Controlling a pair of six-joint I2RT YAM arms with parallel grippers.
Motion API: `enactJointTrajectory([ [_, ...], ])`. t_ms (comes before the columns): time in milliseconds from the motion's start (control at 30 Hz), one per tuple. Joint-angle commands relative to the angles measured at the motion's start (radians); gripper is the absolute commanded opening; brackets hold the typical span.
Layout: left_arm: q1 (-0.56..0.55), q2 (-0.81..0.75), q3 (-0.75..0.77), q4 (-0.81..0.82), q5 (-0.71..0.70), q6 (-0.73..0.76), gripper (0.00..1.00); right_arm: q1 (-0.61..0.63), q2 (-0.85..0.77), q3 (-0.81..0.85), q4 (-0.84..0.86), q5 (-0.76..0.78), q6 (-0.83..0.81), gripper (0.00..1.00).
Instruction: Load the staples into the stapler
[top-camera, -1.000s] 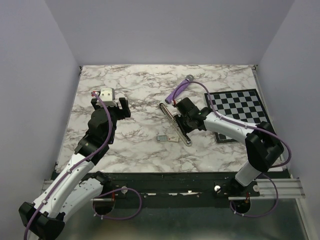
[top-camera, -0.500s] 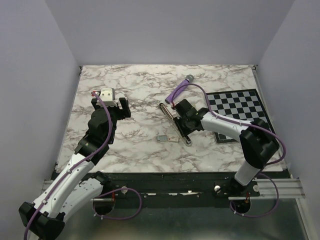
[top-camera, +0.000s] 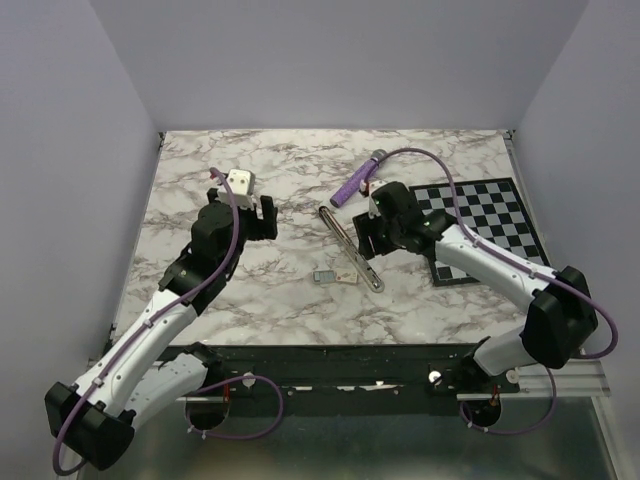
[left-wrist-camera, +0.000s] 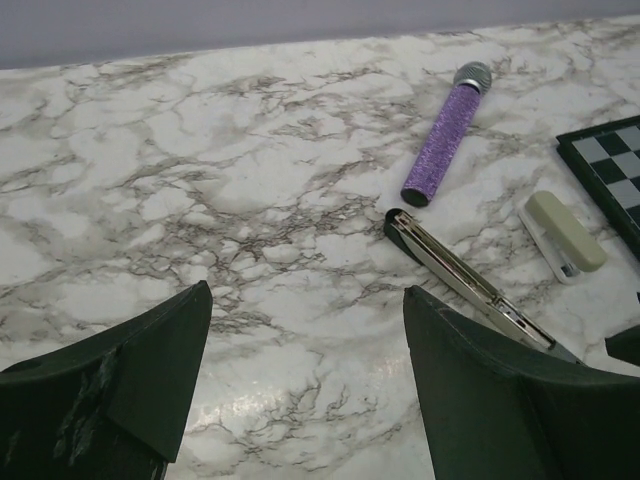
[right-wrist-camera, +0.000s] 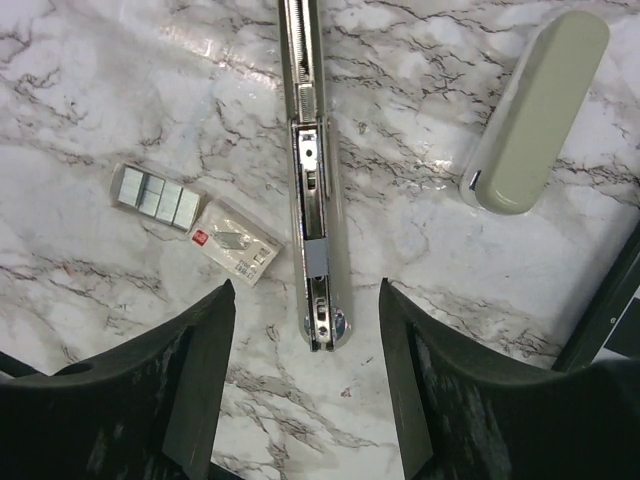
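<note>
Two staplers lie on the table. The silver metal rail (right-wrist-camera: 312, 180) of one lies open on the marble, and the closed beige one (right-wrist-camera: 535, 110) lies apart to its right. A grey staple block (right-wrist-camera: 155, 195) and a cream-white staple box (right-wrist-camera: 235, 243) lie just left of the rail. My right gripper (right-wrist-camera: 305, 292) is open and empty, hovering over the rail's near end. My left gripper (left-wrist-camera: 307, 295) is open and empty above bare marble, left of the rail (left-wrist-camera: 470, 285) and the beige stapler. The top view shows the rail (top-camera: 350, 250), the staples (top-camera: 323, 276), the left gripper (top-camera: 263, 216) and the right gripper (top-camera: 366, 240).
A purple cylinder with a grey tip (top-camera: 358, 180) lies behind the rail. A checkerboard mat (top-camera: 485, 225) lies at the right, under the right arm. Walls close the table on three sides.
My left arm has swung right and forward toward the middle. My right gripper has pulled back a little from the rail, and its elbow has swung out to the right.
</note>
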Motion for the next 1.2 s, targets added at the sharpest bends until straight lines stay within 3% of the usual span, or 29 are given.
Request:
enactJointTrajectory([
  [0, 0.004, 0.070, 0.076, -0.084, 0.174, -0.013, 0.86, -0.081, -0.024, -0.057, -0.008, -0.123, 0.062, 0.67],
  [133, 0.004, 0.107, 0.087, -0.100, 0.218, -0.026, 0.87, -0.101, -0.014, -0.119, 0.032, -0.233, 0.061, 0.71],
  [367, 0.004, 0.120, 0.073, -0.092, 0.200, -0.011, 0.88, -0.101, 0.092, -0.150, 0.066, -0.283, 0.076, 0.73],
  [733, 0.004, 0.159, 0.058, -0.086, 0.114, 0.030, 0.89, -0.020, 0.220, -0.113, 0.121, -0.418, 0.147, 0.73],
  [933, 0.004, 0.176, 0.063, -0.091, 0.088, 0.039, 0.90, -0.010, 0.221, -0.078, 0.109, -0.421, 0.101, 0.73],
  [1033, 0.004, 0.177, 0.060, -0.083, 0.094, 0.036, 0.91, -0.009, 0.220, -0.068, 0.109, -0.512, 0.073, 0.73],
  [1167, 0.004, 0.177, 0.063, -0.087, 0.113, 0.029, 0.91, 0.020, 0.258, -0.056, 0.147, -0.525, 0.092, 0.73],
])
